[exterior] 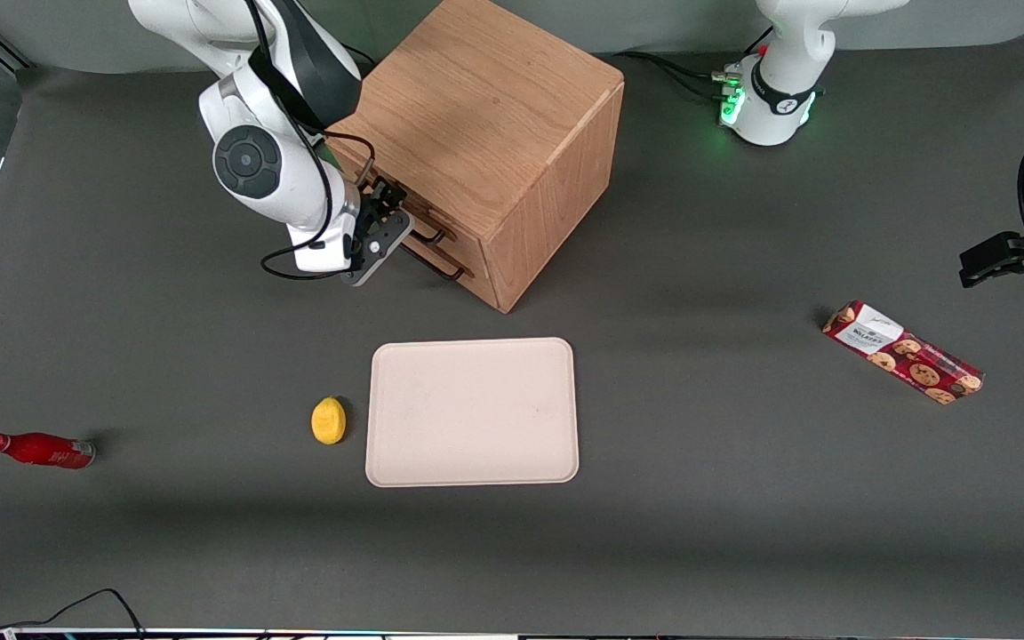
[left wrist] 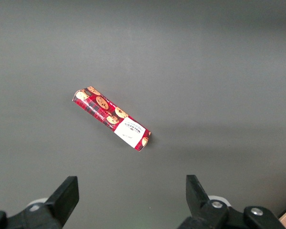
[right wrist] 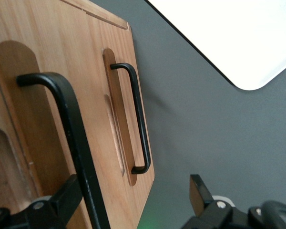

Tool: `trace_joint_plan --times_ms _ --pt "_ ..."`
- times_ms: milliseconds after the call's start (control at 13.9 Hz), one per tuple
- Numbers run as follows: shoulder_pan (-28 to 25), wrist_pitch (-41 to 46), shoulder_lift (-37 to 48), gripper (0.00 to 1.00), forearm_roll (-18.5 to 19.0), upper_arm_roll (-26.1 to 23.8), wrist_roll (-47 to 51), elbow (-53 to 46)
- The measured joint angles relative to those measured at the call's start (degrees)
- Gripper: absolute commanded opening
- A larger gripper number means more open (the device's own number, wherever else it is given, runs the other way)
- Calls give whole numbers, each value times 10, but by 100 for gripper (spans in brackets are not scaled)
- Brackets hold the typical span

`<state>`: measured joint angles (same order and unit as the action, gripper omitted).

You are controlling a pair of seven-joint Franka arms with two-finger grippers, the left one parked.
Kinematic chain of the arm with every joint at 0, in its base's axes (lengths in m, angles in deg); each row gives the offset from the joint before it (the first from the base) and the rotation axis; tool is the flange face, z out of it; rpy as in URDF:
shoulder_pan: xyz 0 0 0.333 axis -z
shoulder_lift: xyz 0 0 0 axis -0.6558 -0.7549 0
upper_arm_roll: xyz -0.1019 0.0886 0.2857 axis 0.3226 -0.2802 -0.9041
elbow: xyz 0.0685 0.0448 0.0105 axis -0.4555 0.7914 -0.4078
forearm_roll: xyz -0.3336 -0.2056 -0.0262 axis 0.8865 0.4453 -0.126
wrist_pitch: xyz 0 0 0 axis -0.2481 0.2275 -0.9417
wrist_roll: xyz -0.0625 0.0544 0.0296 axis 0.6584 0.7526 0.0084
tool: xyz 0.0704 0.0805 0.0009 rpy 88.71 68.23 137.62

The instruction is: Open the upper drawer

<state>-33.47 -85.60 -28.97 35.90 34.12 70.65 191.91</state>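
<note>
**Claw at upper handle, not closed yet**

Dark grey counter (exterior: 708, 267), matte, evenly lit; wooden cabinet (exterior: 494, 116) stands on it toward the working arm's end, its front turned at an angle to the front camera.

Claw (exterior: 385, 233) sits right at the cabinet front, level with the upper drawer (right wrist: 19, 124). Wrist view: fingers spread, the upper drawer's black bar handle (right wrist: 71, 129) running between them, one finger (right wrist: 66, 198) close beside the bar, the other finger (right wrist: 199, 191) well clear. No pinch yet. Drawer looks fully shut, face flush with the cabinet front.

Lower drawer (right wrist: 126, 71) with the same handle (right wrist: 136, 114) is just below. Don't confuse them; the nearer, bigger bar in the wrist view is the right one.

To do this step well, my read:
- Bar is off-centre in the gap. Centre it before closing, else the first finger shoves the bar sideways.
- Close around the bar's middle, not near a bend, so the pull doesn't twist the drawer.
- Pull straight out along the drawer's axis, square to the angled face. Skewed pull probably binds the slide or drags the cabinet.
- Cabinet appears unanchored: go slow.

Farther out: tray (exterior: 473, 412) in front of the cabinet, nearer the camera; lemon (exterior: 328, 420) just beside it; red bottle (exterior: 39, 449) at the working arm's end; cookie pack (exterior: 903, 352) toward the parked arm's end. None in the pull path, as far as I can judge.
</note>
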Motion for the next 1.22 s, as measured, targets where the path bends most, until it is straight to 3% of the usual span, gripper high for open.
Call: trace_joint_plan --times_ms 1223 --pt "7 -58 -17 100 5 9 -2 13"
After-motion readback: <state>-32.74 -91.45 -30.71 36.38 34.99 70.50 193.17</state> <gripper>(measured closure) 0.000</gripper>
